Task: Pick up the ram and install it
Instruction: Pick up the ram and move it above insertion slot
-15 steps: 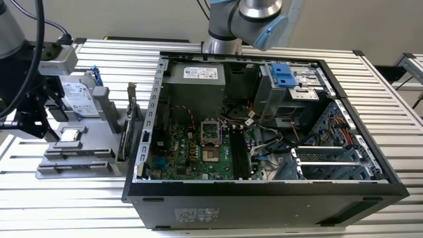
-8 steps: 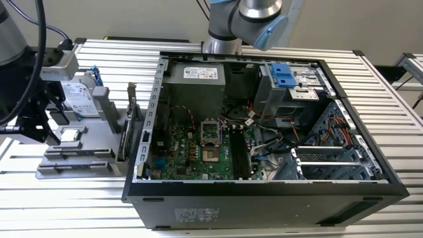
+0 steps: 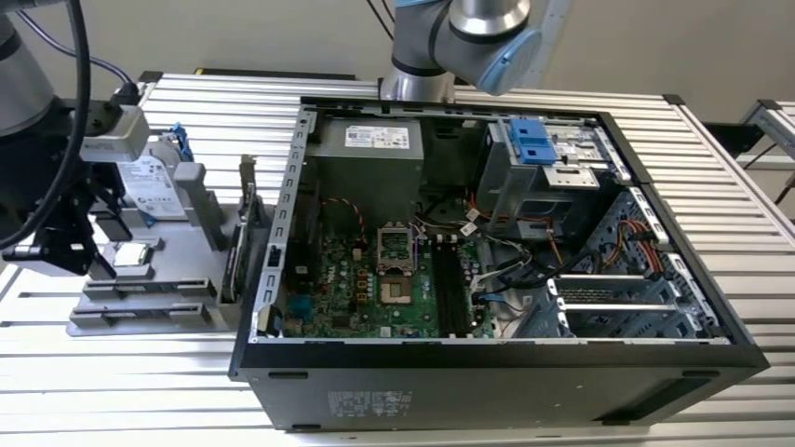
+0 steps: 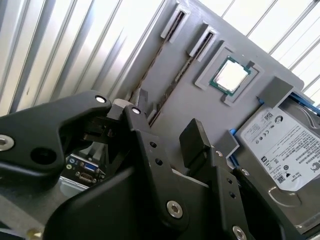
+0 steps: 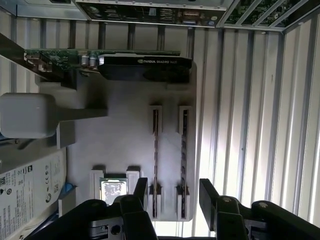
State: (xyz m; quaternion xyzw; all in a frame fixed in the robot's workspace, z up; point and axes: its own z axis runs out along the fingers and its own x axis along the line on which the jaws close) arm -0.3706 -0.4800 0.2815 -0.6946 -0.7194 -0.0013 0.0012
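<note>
Two ram sticks stand on edge in the slots of a grey holder tray [image 5: 125, 115]. In the first wrist view they are thin dark strips, one ram [image 5: 155, 150] beside the other [image 5: 183, 150]. My gripper [image 5: 174, 194] hovers open above their near ends, and its two black fingers [image 5: 141, 190] straddle both strips without touching them. In the second wrist view the same ram edges [image 4: 167, 62] run away from the open gripper [image 4: 165, 127]. In the exterior view the gripper [image 3: 74, 256] hangs over the tray at the exterior view's left.
On the tray also sit a processor chip [image 5: 113, 189], a hard drive [image 4: 285, 145] and an upright graphics card [image 5: 145, 67]. The open computer case [image 3: 497, 372] with its motherboard [image 3: 372, 279] stands beside the tray on a ribbed metal table [image 3: 223, 102].
</note>
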